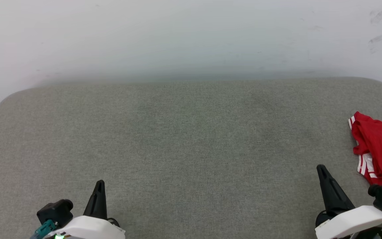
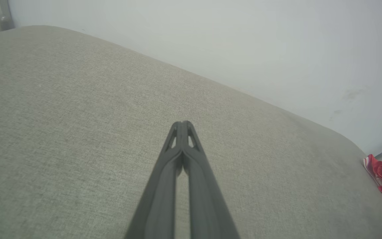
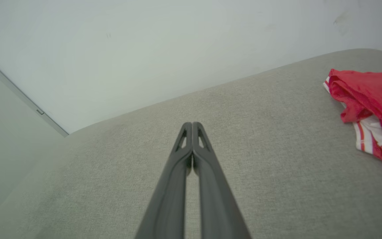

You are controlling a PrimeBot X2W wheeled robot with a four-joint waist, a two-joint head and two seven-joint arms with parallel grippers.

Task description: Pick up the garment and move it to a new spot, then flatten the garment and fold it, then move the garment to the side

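Grey padded surface [image 1: 191, 132] meets a pale wall [image 1: 191, 33]; the garment [image 1: 380, 149] lies bunched at three o'clock, near its edge. Both the left gripper [image 1: 99, 186] and right gripper [image 1: 321, 171] are pinched closed, empty. A clumsy grab may drag fabric overboard.

A grey fabric cushion [image 1: 191, 149] meets a pale scuffed wall [image 1: 191, 36].
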